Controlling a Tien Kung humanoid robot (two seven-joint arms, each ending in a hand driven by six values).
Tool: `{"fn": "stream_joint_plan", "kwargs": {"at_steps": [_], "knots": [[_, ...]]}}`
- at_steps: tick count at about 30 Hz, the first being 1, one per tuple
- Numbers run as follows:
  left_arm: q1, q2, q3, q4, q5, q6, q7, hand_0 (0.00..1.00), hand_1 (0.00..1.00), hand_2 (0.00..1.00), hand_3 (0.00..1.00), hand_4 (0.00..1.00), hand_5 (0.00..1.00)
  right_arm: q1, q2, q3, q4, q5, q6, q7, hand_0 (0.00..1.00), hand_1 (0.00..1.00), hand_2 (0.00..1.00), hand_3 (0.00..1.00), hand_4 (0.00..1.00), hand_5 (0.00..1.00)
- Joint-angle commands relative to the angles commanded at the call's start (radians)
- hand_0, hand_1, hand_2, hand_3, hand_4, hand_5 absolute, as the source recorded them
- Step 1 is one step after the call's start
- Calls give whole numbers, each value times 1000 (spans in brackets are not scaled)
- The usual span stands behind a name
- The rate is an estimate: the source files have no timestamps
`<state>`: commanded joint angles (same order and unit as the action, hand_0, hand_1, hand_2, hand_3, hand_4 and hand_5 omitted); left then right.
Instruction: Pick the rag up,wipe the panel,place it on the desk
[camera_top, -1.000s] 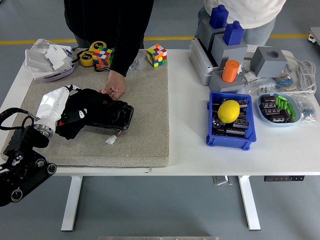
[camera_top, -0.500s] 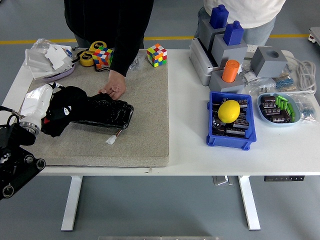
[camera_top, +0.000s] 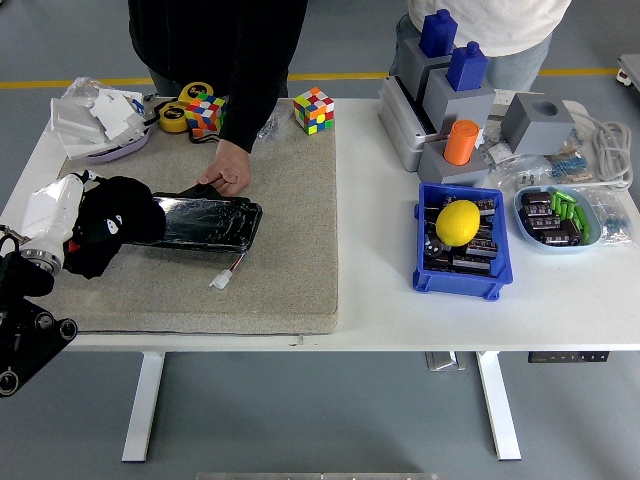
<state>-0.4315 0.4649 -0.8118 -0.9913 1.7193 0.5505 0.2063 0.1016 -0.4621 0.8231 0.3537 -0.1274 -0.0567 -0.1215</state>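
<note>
A black glossy panel (camera_top: 205, 221) lies on the beige mat (camera_top: 280, 240), with a small white connector (camera_top: 221, 280) on wires at its near side. My left hand (camera_top: 85, 225) is shut on a black rag (camera_top: 108, 224) at the panel's left end, the rag bunched over the hand. A person's hand (camera_top: 228, 167) presses on the panel's far edge. My right hand does not show in the picture.
Two colour cubes (camera_top: 313, 109) and yellow tape rolls (camera_top: 177, 115) sit at the mat's far edge. Crumpled plastic in a bowl (camera_top: 100, 115) is far left. A blue bin with a yellow ball (camera_top: 459, 222), grey fixtures (camera_top: 450, 95) and a tray of parts (camera_top: 560, 215) are on the right.
My left hand has dragged the rag leftward along the panel, uncovering most of its glossy surface. The person's hand stays on the panel's far edge.
</note>
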Motion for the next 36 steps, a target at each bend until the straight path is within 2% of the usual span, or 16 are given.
{"fn": "stream_joint_plan", "kwargs": {"at_steps": [21, 27, 36], "knots": [[55, 27, -113, -6, 26, 4, -12, 200, 114, 395, 672, 632, 59, -3, 2, 4, 0, -2, 1, 0, 725, 655, 680, 633, 998, 612], [58, 34, -114, 41, -1, 11, -41, 200, 114, 396, 672, 631, 62, -2, 2, 1, 4, -9, -1, 0, 726, 655, 680, 634, 998, 611], [79, 19, -117, 104, -43, 44, -105, 200, 119, 398, 673, 629, 63, -5, 5, 0, 9, -18, -6, 0, 724, 655, 679, 634, 998, 612]]}}
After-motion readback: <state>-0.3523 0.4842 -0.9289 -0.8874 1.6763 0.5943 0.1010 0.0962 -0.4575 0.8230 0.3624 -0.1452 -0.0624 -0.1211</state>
